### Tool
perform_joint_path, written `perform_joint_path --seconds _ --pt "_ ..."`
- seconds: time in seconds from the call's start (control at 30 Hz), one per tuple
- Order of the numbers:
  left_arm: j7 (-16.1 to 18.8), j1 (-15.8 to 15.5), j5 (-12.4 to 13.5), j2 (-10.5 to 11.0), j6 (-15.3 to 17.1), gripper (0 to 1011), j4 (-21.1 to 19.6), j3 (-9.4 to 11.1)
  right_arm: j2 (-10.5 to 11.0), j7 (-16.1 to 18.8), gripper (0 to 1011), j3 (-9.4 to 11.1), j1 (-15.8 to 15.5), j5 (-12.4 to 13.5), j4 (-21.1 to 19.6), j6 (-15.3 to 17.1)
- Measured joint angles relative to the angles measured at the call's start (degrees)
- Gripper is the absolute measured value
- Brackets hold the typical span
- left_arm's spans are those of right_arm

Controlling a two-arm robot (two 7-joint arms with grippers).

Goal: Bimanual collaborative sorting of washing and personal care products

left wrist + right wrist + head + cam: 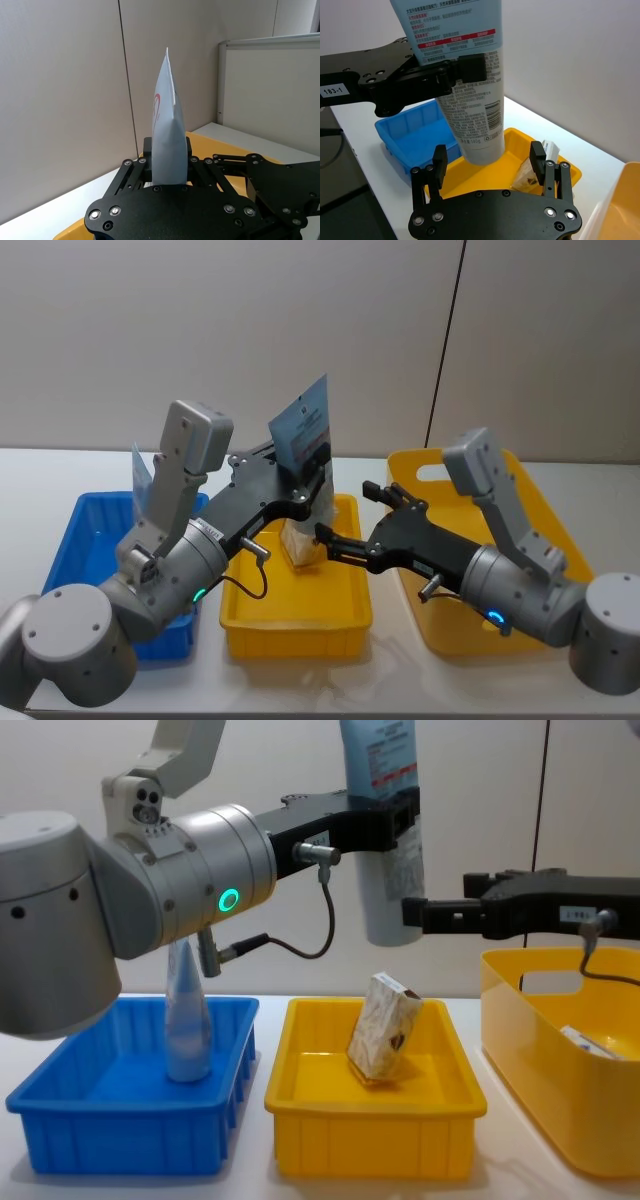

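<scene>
Held tube: the red-banded tube [385,840] sits at the top middle of your chest view, crimped end up, above the small yellow bin [370,1130].
Left gripper [312,472]: clamped on the tube's midsection.
Right gripper [487,149]: jaws wide, fingers just short of the tube's lower end.
Table [400,680]: white top.
Wall [300,320]: pale grey panels with a dark seam.
Tubes: you count two; the second tube [187,1020] stands in the blue bin [130,1130], lower left.
Packs: two; the leaning pack [383,1038] is in the small yellow bin, the flat pack [592,1042] in the large yellow bin [540,1050], right edge.
Bins: three.
</scene>
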Motion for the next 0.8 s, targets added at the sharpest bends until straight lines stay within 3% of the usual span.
perform_joint_path --seconds 0.8 --pt "0.01 0.01 0.00 0.00 0.00 264 0.00 -0.01 -0.66 2.42 1004 -5.44 7.48 -1.81 7.53 -0.32"
